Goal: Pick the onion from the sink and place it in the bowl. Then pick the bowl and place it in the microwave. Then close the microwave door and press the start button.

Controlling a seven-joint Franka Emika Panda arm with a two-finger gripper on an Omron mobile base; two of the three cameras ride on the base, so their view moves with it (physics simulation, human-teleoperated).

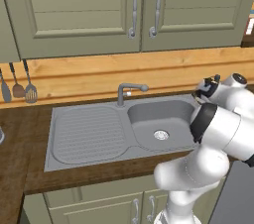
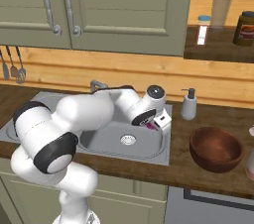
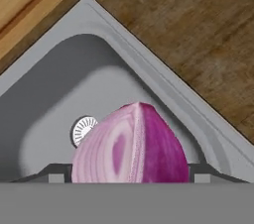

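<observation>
Purple onion (image 3: 130, 143) sits clamped between my fingers (image 3: 54, 172), above the sink (image 2: 163, 153). The bowl (image 2: 217, 148) to the right waits empty; microwave steps all remain.

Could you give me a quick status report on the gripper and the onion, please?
Gripper over sink basin, onion between its fingers. Bowl on counter to the right, waiting. Nothing in the way.

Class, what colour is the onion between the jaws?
Purple-magenta with a whitish cut face; hand view shows it best.
</observation>
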